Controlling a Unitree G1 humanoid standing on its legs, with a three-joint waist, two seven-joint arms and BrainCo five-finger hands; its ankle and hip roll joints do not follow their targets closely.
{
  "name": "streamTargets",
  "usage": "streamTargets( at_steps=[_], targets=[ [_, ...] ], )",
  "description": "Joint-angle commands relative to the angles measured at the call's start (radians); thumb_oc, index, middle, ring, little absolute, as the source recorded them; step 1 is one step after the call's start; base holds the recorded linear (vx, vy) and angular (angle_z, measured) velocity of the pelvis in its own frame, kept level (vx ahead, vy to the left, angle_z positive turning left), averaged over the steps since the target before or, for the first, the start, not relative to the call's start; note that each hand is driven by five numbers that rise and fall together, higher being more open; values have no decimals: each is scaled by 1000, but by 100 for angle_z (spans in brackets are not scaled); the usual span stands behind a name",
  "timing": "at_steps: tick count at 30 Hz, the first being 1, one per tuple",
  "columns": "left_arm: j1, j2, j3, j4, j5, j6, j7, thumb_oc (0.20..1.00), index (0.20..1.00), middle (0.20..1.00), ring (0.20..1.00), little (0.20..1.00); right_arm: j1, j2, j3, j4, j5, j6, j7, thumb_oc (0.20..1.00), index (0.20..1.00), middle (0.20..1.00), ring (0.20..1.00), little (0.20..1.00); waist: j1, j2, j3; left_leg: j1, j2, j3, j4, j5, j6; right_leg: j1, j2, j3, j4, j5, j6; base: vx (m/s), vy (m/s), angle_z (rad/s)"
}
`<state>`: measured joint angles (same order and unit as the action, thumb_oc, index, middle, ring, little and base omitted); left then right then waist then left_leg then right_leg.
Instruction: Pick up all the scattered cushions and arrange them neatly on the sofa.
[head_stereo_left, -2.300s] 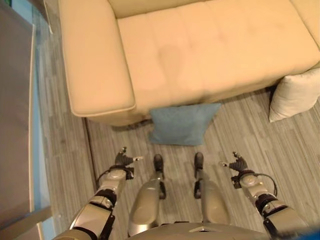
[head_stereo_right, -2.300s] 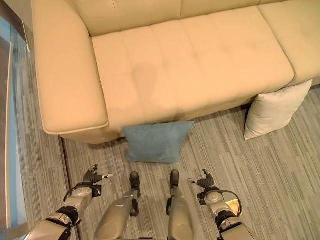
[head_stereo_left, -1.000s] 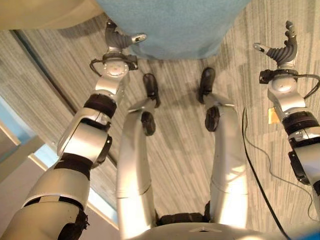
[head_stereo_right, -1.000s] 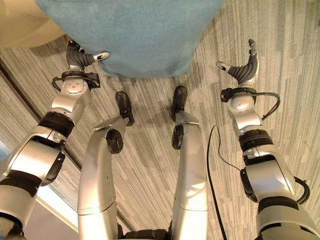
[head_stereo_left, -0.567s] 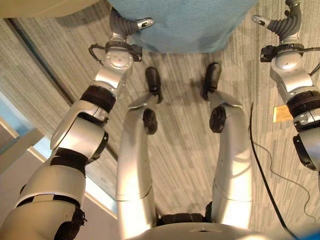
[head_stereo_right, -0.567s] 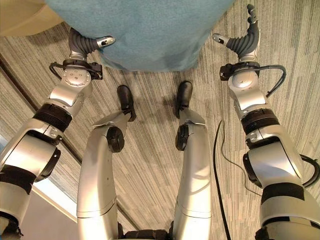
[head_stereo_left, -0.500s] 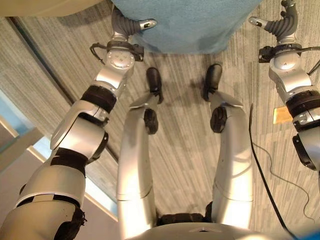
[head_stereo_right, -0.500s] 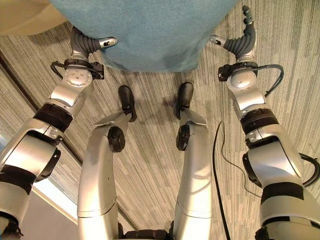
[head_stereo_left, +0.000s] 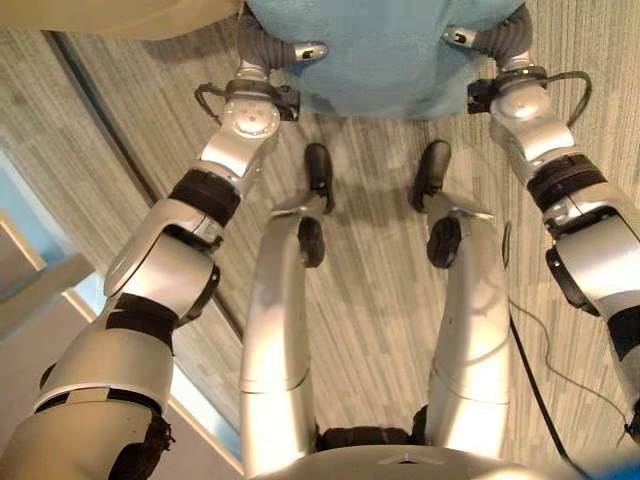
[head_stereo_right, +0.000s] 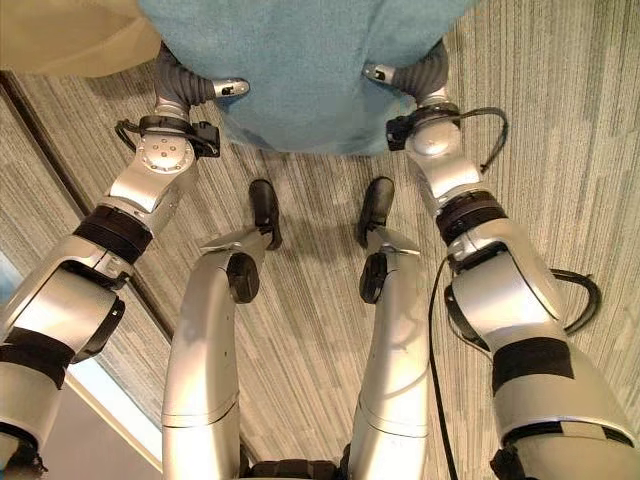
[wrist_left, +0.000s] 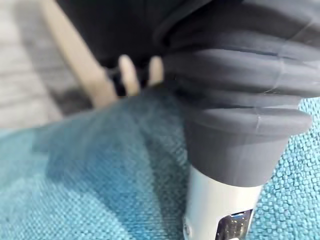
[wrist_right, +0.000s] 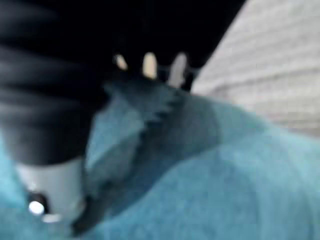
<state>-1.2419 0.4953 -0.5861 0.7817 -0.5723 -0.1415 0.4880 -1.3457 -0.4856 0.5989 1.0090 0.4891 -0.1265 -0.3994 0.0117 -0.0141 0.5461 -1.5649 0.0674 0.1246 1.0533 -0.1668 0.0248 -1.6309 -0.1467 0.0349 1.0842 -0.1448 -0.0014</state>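
A blue cushion (head_stereo_left: 385, 50) lies on the striped floor just in front of the cream sofa (head_stereo_right: 60, 35). My left hand (head_stereo_left: 262, 48) is at its left edge and my right hand (head_stereo_left: 505, 40) at its right edge. Each hand has its thumb laid over the top of the cloth. In the left wrist view the fingers (wrist_left: 127, 75) reach past the cushion's (wrist_left: 100, 175) raised edge on its far side. In the right wrist view the cloth (wrist_right: 200, 190) bunches in a ridge up to the fingers (wrist_right: 149, 65). Both hands are open, with the cushion between thumb and fingers.
The sofa's front corner sits at the upper left, close to my left hand. A dark seam (head_stereo_left: 100, 110) runs slantwise across the floor on the left, with a pale blue strip and a wall (head_stereo_left: 20, 260) beyond it.
The view has tipped down toward the floor. My right hand has swung inward from out at the side onto the cushion's right edge; my left hand has pushed further in at the left edge.
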Motion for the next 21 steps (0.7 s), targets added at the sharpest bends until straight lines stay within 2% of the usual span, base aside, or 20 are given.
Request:
streamTargets(
  at_steps=[1, 4, 6, 12, 21],
  targets=[
    [-37, -77, 54, -13, -4, -74, 39, 1000, 1000, 1000, 1000, 1000, -28, 141, 54, -93, -2, -76, 15, 1000, 1000, 1000, 1000, 1000, -4, 95, -26, -5, -60, -103, -48, 37, -37, 61, 12, -4, -28, -55, 63, 0, 0, 0],
    [-53, -90, 49, -3, 4, -66, 52, 1000, 1000, 1000, 1000, 1000, -31, 174, 37, -100, -5, -79, -7, 1000, 1000, 1000, 1000, 1000, -5, 94, -26, -5, -60, -104, -43, 38, -37, 61, 10, -7, -23, -54, 63, 0, 0, 0],
    [-85, -95, 33, 20, 40, -38, 76, 1000, 1000, 1000, 1000, 1000, -33, 194, 28, -124, -23, -80, -32, 1000, 1000, 1000, 1000, 1000, -9, 93, -26, -5, -59, -108, -43, 37, -34, 61, 11, -5, -22, -54, 63, 0, 0, 0],
    [-160, -74, -77, 111, 258, 95, 96, 1000, 1000, 1000, 1000, 1000, -69, 133, 56, -188, -124, -52, -61, 1000, 1000, 1000, 1000, 1000, -18, 83, -26, -5, -49, -109, -42, 37, -34, 61, 14, 2, -17, -53, 63, 0, 0, 0],
    [-105, -176, -83, 153, 220, 104, 80, 1000, 1000, 1000, 1000, 1000, -91, 98, 65, -240, -152, -33, -81, 1000, 1000, 1000, 1000, 1000, -29, 67, -26, -5, -38, -119, -42, 33, -35, 61, 24, -2, -17, -57, 62, 3, -9, -1]
  ],
)
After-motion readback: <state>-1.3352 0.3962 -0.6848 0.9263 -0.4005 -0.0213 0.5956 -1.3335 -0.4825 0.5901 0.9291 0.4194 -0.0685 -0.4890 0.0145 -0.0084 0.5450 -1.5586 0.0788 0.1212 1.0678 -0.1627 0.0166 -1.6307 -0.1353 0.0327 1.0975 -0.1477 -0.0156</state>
